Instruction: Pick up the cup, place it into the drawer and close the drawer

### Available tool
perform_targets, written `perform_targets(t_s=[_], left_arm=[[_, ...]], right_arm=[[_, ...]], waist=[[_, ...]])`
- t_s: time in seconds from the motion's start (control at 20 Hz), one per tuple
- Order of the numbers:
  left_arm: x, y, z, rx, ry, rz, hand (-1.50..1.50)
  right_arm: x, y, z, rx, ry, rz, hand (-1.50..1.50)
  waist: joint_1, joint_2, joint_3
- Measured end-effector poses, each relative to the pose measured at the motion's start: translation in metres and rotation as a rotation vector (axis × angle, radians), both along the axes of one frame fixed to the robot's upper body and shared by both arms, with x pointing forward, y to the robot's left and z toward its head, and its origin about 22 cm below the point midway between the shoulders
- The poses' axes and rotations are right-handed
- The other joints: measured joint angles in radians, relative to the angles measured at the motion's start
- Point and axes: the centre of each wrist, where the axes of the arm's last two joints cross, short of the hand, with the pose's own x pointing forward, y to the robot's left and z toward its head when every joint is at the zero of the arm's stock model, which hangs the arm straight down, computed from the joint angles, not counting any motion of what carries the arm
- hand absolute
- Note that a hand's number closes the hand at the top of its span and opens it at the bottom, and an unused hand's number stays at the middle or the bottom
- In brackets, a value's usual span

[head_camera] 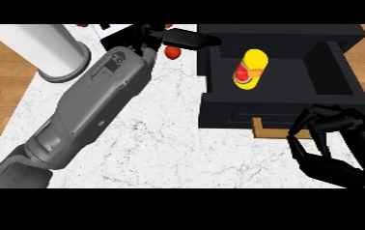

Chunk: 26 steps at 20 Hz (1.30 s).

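The cup, yellow with a red and orange band, stands upright inside the open black drawer. My left forearm crosses the counter from the lower left. My left hand is open, its straight fingers reaching over the drawer's far left corner, well clear of the cup. At the lower right, my right hand hovers by the drawer's front, near the wooden handle. It is open, with loosely bent fingers that hold nothing.
A large white cylinder stands at the back left of the white marble counter. A small red object lies just under my left hand, beside the drawer's left wall. Wooden floor shows past the counter's left edge.
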Motion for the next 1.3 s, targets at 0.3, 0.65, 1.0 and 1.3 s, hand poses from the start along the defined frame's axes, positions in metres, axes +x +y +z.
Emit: perform_targets(t_s=[0.3,0.65,1.0,1.3], left_arm=[[-0.015,0.048,-0.009,-0.033,0.015,0.012,-1.5],[-0.033,0.091,-0.02,-0.05,0.022,0.025,-1.5],[-0.052,0.139,-0.039,-0.061,0.034,0.042,-1.5],[-0.068,0.171,-0.051,-0.063,0.033,0.056,-1.5]], right_arm=[[0.018,0.023,-0.021,-0.13,-0.018,-0.032,1.5],[0.047,0.043,-0.056,-0.422,-0.024,-0.029,1.5],[0.093,0.056,-0.097,-0.623,-0.046,-0.029,1.5],[0.135,0.065,-0.125,-0.652,-0.041,-0.039,1.5]], waist=[[0.011,0.001,0.0],[0.026,0.005,0.0],[0.024,0.01,0.001],[0.019,0.011,0.0]])
